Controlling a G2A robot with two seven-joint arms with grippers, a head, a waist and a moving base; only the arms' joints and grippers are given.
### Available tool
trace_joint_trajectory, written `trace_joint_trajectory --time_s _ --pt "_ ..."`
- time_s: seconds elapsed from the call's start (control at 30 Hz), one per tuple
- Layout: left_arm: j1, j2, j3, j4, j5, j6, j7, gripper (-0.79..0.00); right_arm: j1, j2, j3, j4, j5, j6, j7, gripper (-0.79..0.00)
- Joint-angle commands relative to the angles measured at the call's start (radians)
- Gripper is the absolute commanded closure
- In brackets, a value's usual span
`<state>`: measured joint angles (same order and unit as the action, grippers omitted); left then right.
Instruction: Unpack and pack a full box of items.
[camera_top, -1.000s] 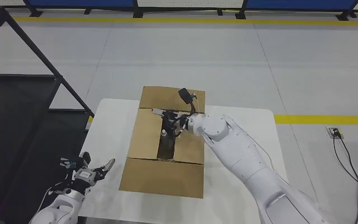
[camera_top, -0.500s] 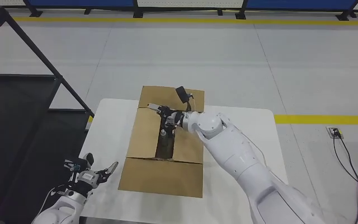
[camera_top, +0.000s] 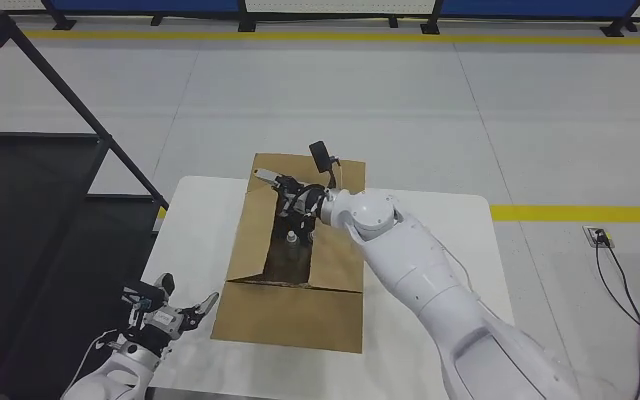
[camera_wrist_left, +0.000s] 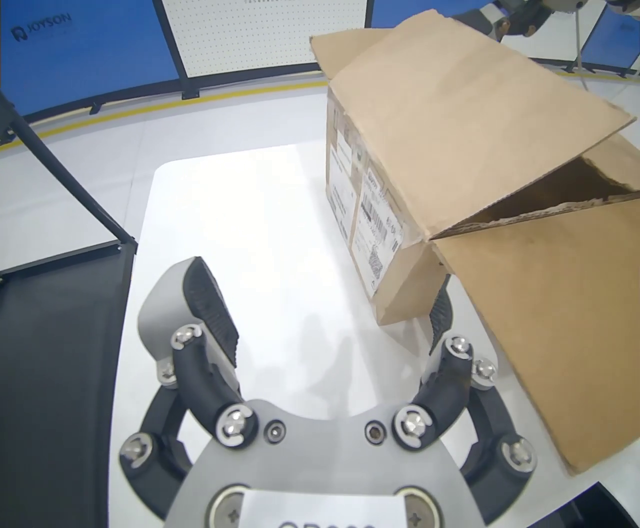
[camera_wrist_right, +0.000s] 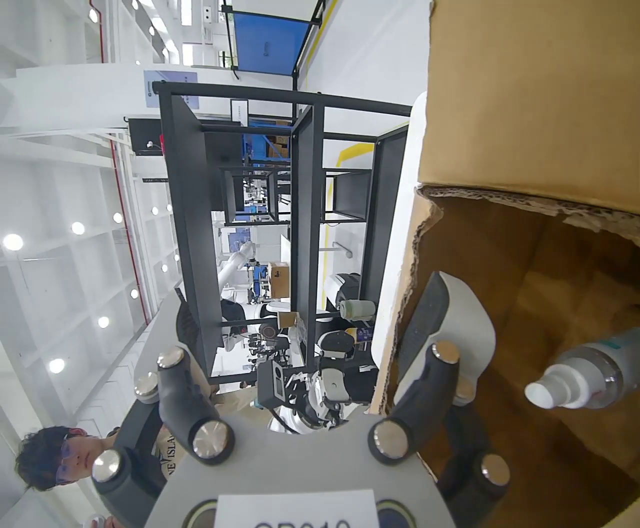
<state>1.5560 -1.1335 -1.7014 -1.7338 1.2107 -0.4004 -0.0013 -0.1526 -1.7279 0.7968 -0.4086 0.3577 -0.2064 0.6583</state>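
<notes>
A brown cardboard box (camera_top: 300, 310) stands on the white table (camera_top: 200, 230), its top flaps partly raised. My right gripper (camera_top: 283, 190) is open at the far end of the gap, and the box's left flap (camera_top: 255, 235) has its edge (camera_wrist_right: 400, 310) between the fingers. Down in the gap stands a bottle with a white cap (camera_top: 291, 238), which the right wrist view shows as the bottle (camera_wrist_right: 575, 382) inside the box. My left gripper (camera_top: 188, 297) hangs open and holds nothing at the table's near left corner. From its wrist view, the left gripper (camera_wrist_left: 325, 310) sits just by the box's near corner (camera_wrist_left: 400, 295).
A black metal rack (camera_top: 60, 230) stands against the table's left side. Bare tabletop lies left of the box (camera_wrist_left: 225, 210) and to its right (camera_top: 430, 250). A printed label (camera_wrist_left: 370, 220) is on the box's side wall.
My right gripper has moved toward the far left, swinging the left flap up and widening the gap over the bottle. The left gripper has shifted slightly nearer and to the right.
</notes>
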Motion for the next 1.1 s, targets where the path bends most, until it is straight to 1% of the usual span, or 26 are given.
trace_joint_trajectory --time_s 0.0,0.23,0.4,0.6,0.8,0.97,1.07 --pt "0.000 0.000 0.007 -0.015 0.012 0.001 -0.001 -0.785 0.003 -0.004 0.000 0.000 -0.006 -0.006 -0.004 -0.785" --pt "-0.009 -0.001 0.034 -0.045 0.043 0.015 -0.012 -0.785 0.014 -0.015 -0.004 0.009 -0.053 -0.008 -0.037 -0.785" --pt "-0.032 -0.001 0.061 -0.064 0.075 0.033 -0.037 -0.785 0.017 -0.016 0.004 0.019 -0.070 0.000 -0.048 -0.785" --pt "-0.056 -0.002 0.095 -0.086 0.120 0.033 -0.055 -0.785 0.017 -0.018 0.012 0.022 -0.091 0.013 -0.046 -0.785" --pt "-0.107 -0.004 0.140 -0.070 0.149 0.044 -0.092 -0.785 0.015 -0.020 0.022 0.022 -0.103 0.022 -0.038 -0.785" --pt "-0.132 -0.006 0.172 -0.067 0.163 0.054 -0.106 -0.785 0.013 -0.022 0.030 0.020 -0.112 0.016 -0.027 -0.785" --pt "-0.146 -0.007 0.194 -0.069 0.214 0.078 -0.117 -0.785 0.013 -0.021 0.039 0.022 -0.109 0.005 -0.011 -0.785"
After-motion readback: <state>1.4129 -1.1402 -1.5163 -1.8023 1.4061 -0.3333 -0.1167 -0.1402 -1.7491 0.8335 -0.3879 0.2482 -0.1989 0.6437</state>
